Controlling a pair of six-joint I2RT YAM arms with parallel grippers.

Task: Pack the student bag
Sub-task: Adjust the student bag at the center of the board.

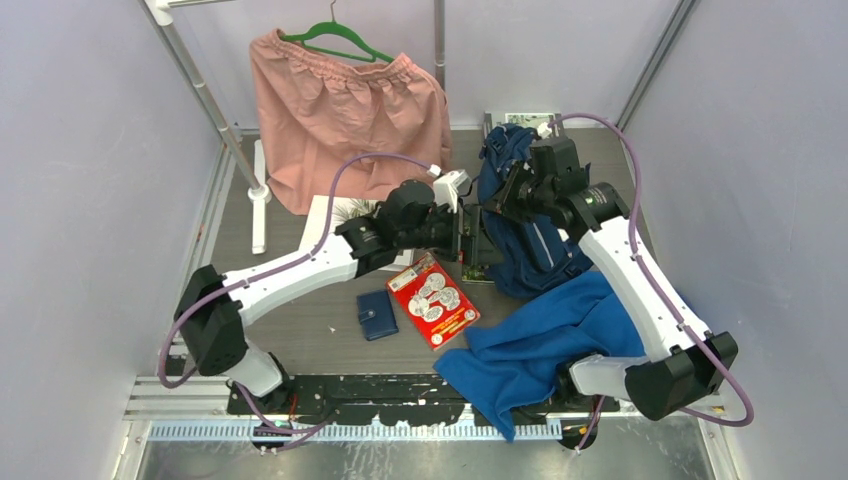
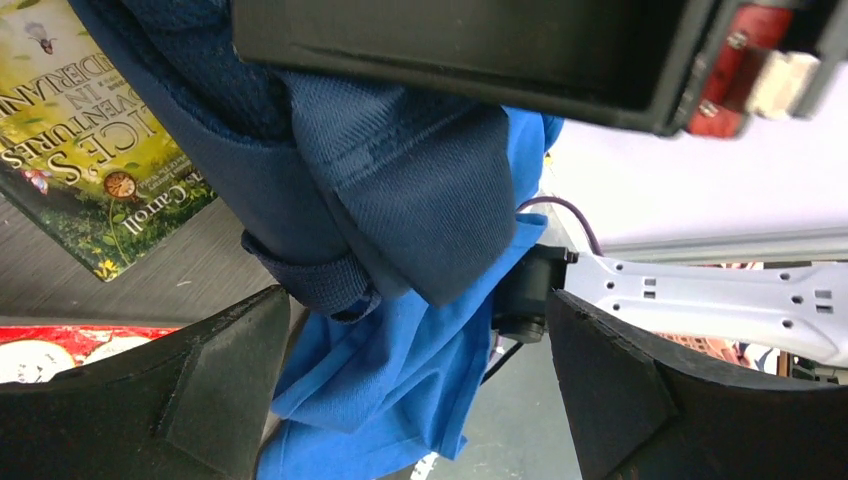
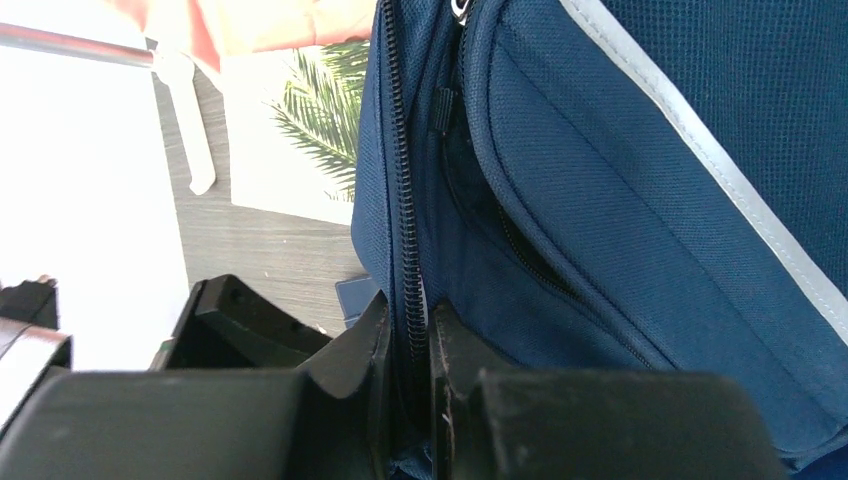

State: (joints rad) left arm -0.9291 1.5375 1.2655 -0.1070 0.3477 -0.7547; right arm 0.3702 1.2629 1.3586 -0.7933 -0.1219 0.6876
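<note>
The student bag (image 1: 527, 232), navy with a thin white stripe, is held partly lifted right of the table's centre. My right gripper (image 1: 498, 204) is shut on the bag's zip edge (image 3: 408, 300), with the zipper teeth running up between its fingertips (image 3: 372, 345). My left gripper (image 1: 466, 236) is open just left of the bag. Its fingers (image 2: 215, 390) stand wide apart, touching nothing, with a navy strap end (image 2: 320, 285) and royal-blue cloth (image 2: 400, 370) beyond them. An Alice in Wonderland book (image 2: 95, 150) lies beside the bag, under my left gripper.
The royal-blue cloth (image 1: 540, 345) lies beneath my right arm. A red card pack (image 1: 432, 300) and a small navy wallet (image 1: 377, 314) lie in front. A palm-leaf sheet (image 1: 333, 213) and a pink garment (image 1: 345, 110) on a hanger are at the back.
</note>
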